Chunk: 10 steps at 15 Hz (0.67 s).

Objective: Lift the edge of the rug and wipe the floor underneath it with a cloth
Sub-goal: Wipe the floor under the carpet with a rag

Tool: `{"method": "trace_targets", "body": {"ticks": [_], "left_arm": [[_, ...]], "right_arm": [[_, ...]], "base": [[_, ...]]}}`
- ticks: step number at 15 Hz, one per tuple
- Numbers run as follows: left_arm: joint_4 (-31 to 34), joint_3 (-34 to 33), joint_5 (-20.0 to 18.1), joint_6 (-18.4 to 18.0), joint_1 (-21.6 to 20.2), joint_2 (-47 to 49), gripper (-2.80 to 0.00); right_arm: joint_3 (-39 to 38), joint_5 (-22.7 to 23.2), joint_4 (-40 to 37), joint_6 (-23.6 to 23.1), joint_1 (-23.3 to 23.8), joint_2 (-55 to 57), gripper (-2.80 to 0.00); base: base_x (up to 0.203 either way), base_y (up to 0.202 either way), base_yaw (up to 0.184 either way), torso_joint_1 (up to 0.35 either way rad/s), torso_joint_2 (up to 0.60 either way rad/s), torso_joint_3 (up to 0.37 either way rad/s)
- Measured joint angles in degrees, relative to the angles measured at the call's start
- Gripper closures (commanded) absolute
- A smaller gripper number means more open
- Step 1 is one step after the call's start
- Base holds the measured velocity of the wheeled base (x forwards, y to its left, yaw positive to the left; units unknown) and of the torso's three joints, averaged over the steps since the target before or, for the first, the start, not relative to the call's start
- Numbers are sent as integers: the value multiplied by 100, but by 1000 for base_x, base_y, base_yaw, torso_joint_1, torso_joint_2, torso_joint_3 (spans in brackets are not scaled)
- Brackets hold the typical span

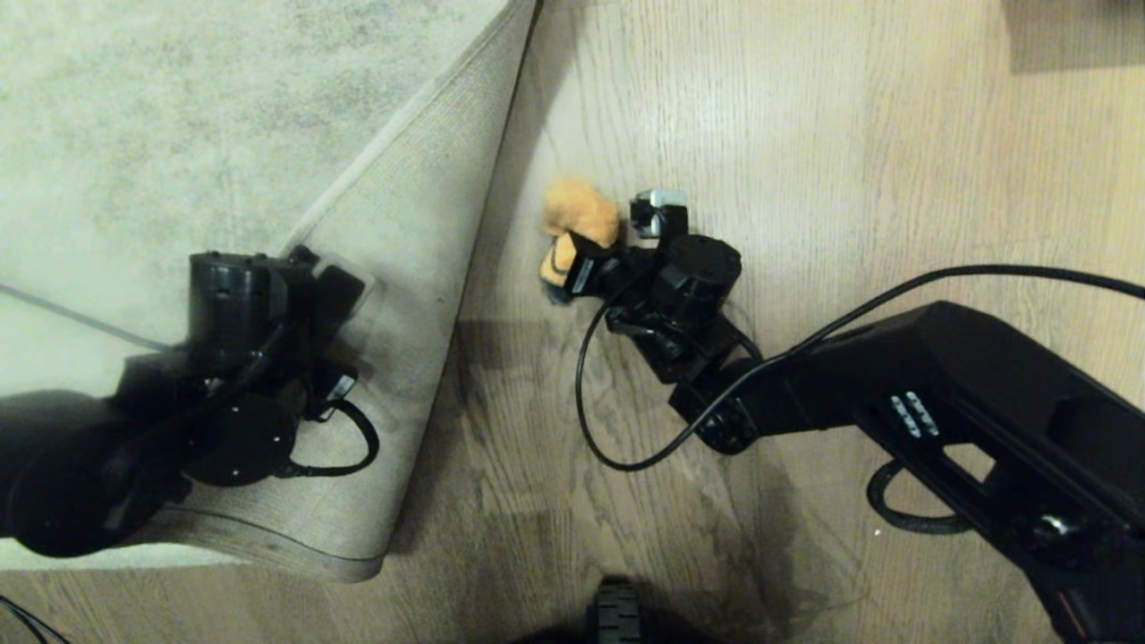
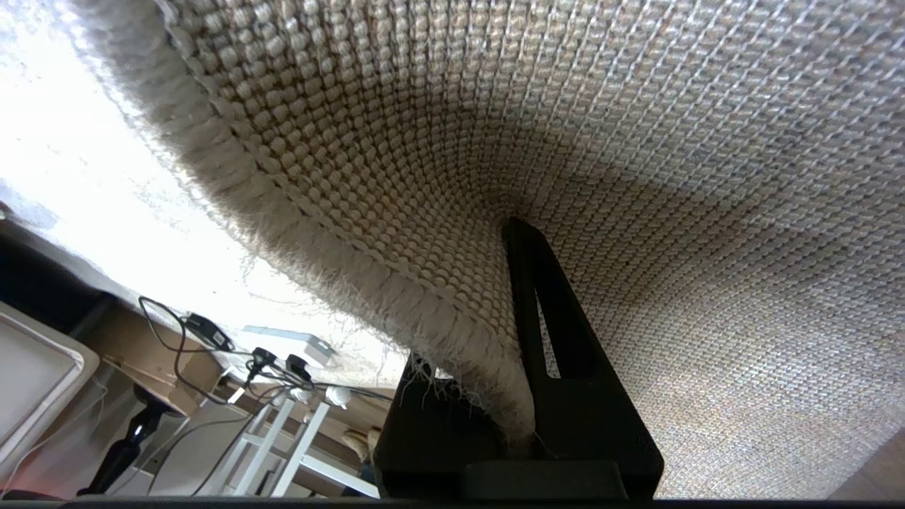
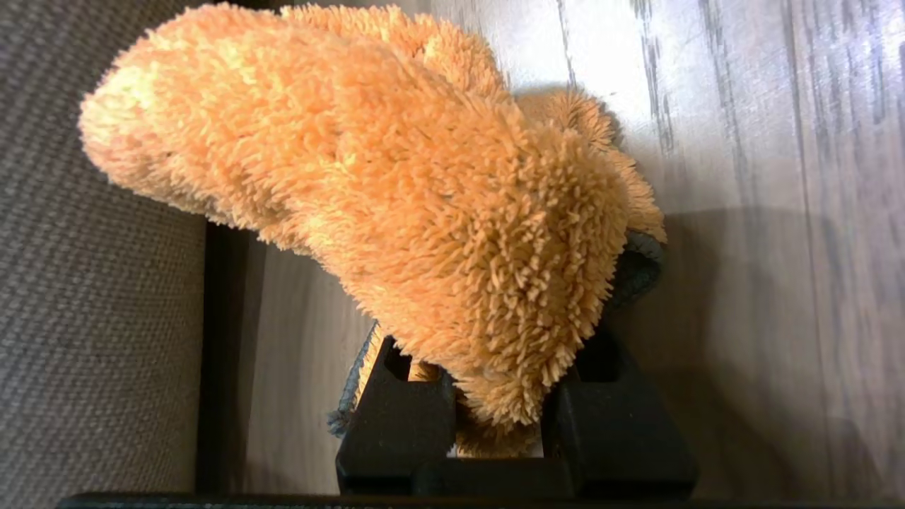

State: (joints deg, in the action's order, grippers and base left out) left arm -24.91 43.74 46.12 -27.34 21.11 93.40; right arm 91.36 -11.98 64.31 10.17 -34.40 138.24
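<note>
Standing there, I saw the big job already sorted: the rug edge [image 1: 420, 295] was up off the floor [image 1: 805, 161], folded back over the rug's own pile so the woven backing faced up as a long triangle. Its border ran from the top of the head view down toward the robot, leaning leftward, with the corner nearest the robot. The left gripper [image 2: 520, 396] had its fingers pinched hard onto that fringed border, the weave draped over them.

What was left, as I judged it, was the wiping itself, or most of it. The strip of planks beside the raised edge lay in shadow, and I could not tell whether any of it had been rubbed.

The right gripper [image 3: 498, 417] sat low over the bare planks just beside the fold, fingers set narrow and clamped on the cloth [image 1: 577, 228]. That fluffy orange wad stuck out ahead of the fingers, its long axis running roughly along the rug border, a bit of dark teal trim at the gripped end. It was close to the planks; whether it pressed on them I could not say.
</note>
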Motion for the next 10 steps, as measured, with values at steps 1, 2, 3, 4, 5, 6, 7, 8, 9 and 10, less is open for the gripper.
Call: {"method": "trace_targets", "body": {"ticks": [1, 2, 3, 4, 5, 6, 7, 8, 9, 10], "left_arm": [[-1, 2, 0, -2, -1, 1, 0], [-1, 5, 0, -2, -4, 6, 0], [-1, 6, 0, 1, -9, 9, 0], [-4, 6, -1, 7, -24, 9, 0], [-6, 2, -1, 11, -34, 6, 0], [-9, -12, 0, 15, -39, 6, 0], [-9, -13, 0, 15, -43, 6, 0], [-11, -21, 0, 15, -47, 1, 0], [-11, -22, 2, 18, -54, 0, 0], [-9, -22, 2, 17, -54, 0, 0]], "right_arm": [[-107, 2, 16, 9, -9, -23, 0], [-227, -9, 50, 102, -73, -45, 0], [-352, -49, 62, 260, -169, -71, 0], [-514, -88, 83, 423, -315, -102, 0], [-686, -116, 118, 516, -471, -128, 0], [-853, -127, 189, 547, -620, -139, 0], [-1052, -129, 291, 564, -798, -147, 0], [-1257, -121, 372, 575, -972, -147, 0], [-1452, -113, 480, 614, -1166, -137, 0], [-1557, -111, 568, 654, -1308, -130, 0]], "base": [[0, 0, 0, 0, 0, 0], [0, 0, 0, 0, 0, 0], [0, 0, 0, 0, 0, 0], [0, 0, 0, 0, 0, 0], [0, 0, 0, 0, 0, 0], [0, 0, 0, 0, 0, 0], [0, 0, 0, 0, 0, 0], [0, 0, 0, 0, 0, 0], [0, 0, 0, 0, 0, 0], [0, 0, 0, 0, 0, 0]]}}
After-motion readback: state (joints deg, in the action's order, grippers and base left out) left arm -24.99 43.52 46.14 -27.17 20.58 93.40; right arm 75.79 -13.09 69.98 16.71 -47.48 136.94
